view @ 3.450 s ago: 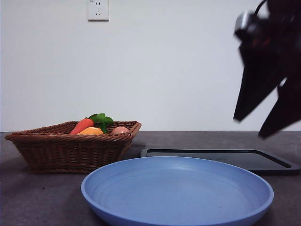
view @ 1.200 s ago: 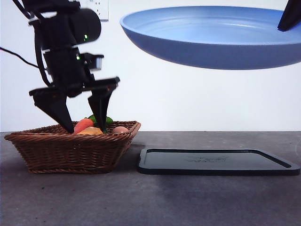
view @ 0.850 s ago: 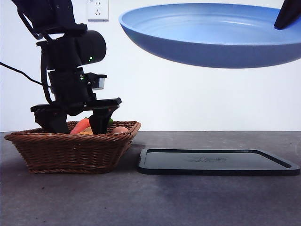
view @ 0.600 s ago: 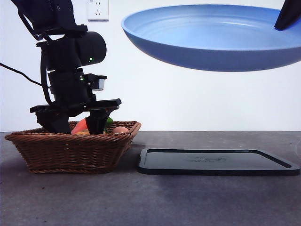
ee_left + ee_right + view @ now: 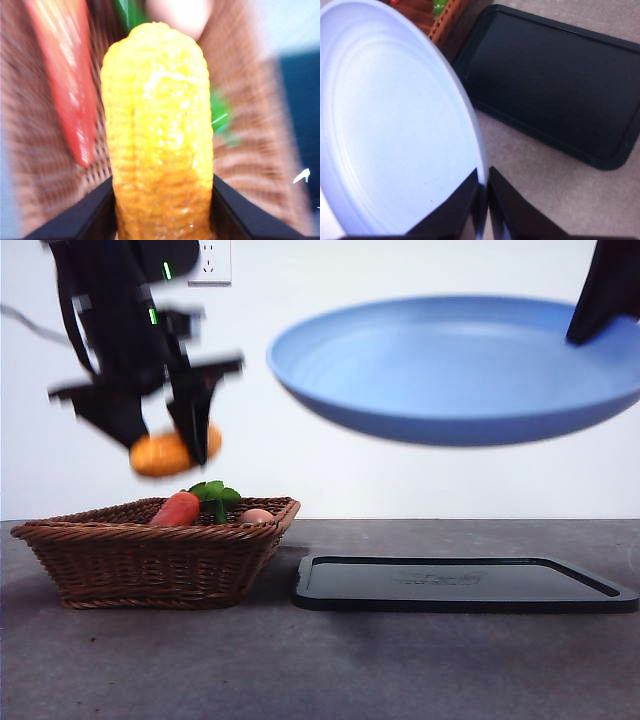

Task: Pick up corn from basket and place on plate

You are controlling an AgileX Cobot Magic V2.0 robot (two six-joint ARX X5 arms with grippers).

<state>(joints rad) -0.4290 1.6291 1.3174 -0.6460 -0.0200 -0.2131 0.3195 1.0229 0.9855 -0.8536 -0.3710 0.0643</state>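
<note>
My left gripper (image 5: 165, 445) is shut on the corn (image 5: 165, 453), a ridged orange-yellow cob, and holds it in the air a little above the brown wicker basket (image 5: 150, 560). In the left wrist view the corn (image 5: 159, 135) fills the middle between the two black jaws, with the basket (image 5: 45, 180) blurred below it. My right gripper (image 5: 484, 200) is shut on the rim of the light-blue plate (image 5: 390, 130). The plate (image 5: 460, 370) hangs tilted high at the right of the front view, above the table.
A red-orange carrot (image 5: 176, 508) with green leaves and a small tan ball (image 5: 256, 516) lie in the basket. A flat black rectangular tray (image 5: 460, 583) rests on the grey table to the right of the basket, under the raised plate.
My left gripper closed on the corn in the basket and has risen with it. The plate in my right gripper has come down somewhat and tilted.
</note>
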